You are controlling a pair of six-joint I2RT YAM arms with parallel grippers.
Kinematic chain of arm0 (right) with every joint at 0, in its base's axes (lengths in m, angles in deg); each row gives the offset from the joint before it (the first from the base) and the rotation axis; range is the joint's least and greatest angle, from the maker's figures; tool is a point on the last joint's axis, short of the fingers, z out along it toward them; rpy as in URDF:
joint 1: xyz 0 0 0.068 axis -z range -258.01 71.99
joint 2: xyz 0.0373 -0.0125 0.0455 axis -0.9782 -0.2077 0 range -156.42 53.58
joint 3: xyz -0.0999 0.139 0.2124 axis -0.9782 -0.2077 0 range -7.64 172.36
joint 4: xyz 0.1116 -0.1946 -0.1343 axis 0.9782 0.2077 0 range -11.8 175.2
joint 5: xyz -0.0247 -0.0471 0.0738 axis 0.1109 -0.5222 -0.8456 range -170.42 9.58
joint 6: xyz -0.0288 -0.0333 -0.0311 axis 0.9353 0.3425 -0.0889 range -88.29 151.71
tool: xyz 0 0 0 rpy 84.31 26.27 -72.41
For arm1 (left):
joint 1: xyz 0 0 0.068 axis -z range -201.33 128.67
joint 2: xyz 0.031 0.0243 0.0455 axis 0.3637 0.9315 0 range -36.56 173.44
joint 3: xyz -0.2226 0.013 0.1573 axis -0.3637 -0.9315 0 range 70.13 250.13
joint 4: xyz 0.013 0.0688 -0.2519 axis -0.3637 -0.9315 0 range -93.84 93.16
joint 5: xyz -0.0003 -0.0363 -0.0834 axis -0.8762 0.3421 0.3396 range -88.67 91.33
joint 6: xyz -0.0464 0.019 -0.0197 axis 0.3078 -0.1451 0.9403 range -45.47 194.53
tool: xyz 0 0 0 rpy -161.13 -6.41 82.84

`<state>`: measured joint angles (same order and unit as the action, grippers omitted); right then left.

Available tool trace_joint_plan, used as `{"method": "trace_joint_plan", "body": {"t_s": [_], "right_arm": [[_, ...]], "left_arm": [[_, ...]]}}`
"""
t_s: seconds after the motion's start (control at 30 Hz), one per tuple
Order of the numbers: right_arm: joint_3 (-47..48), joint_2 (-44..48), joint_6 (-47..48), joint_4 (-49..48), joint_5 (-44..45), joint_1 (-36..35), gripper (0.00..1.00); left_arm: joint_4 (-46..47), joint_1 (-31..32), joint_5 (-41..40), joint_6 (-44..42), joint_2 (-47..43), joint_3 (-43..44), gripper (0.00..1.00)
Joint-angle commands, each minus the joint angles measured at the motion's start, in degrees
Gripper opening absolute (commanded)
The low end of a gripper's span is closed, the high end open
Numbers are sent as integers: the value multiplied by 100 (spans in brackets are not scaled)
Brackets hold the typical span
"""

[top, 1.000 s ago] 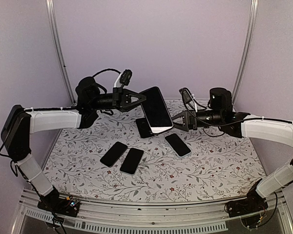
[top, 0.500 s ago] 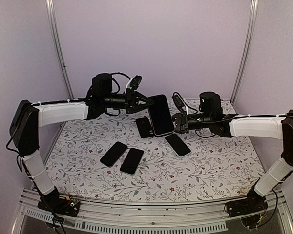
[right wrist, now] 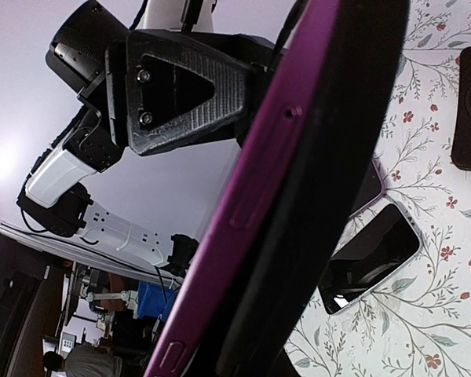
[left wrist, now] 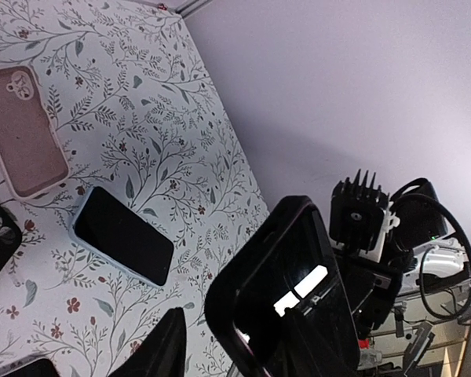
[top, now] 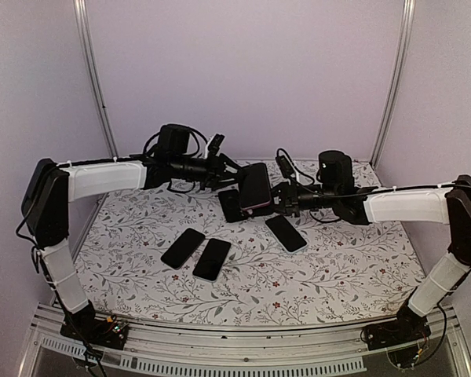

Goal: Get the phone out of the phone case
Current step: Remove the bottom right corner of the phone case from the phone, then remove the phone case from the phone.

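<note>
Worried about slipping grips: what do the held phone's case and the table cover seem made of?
Case: matte purple with moulded button bumps, likely soft silicone or plastic. Table cover: flat, unshiny floral print, probably cloth or paper; can't tell which.

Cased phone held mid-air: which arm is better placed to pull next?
Left, probably. Right claw is shut on the cased phone, steadying it; left claw stands open beside its other edge, free to grip.

Left pincer parted, right pincer clamped, both raised, facing inward
</note>
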<state>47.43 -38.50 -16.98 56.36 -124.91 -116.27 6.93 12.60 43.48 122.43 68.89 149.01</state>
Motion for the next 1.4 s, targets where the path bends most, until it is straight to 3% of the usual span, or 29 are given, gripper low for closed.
{"method": "trace_joint_plan", "body": {"t_s": [0.0, 0.37, 0.7, 1.37], "right_arm": [[112, -59, 26, -751, 131, -11, 1], [517, -184, 574, -801, 628, -2, 0], [743, -308, 959, -990, 1004, -5, 0], [892, -408, 1051, -1120, 995, -48, 0]], "left_arm": [[-276, -121, -192, -89, -306, -280, 46], [761, -59, 330, 704, -961, -1343, 57], [2923, 35, 745, 1886, -1466, -2347, 65], [3965, 386, 752, 2479, -967, -2065, 63]]}}
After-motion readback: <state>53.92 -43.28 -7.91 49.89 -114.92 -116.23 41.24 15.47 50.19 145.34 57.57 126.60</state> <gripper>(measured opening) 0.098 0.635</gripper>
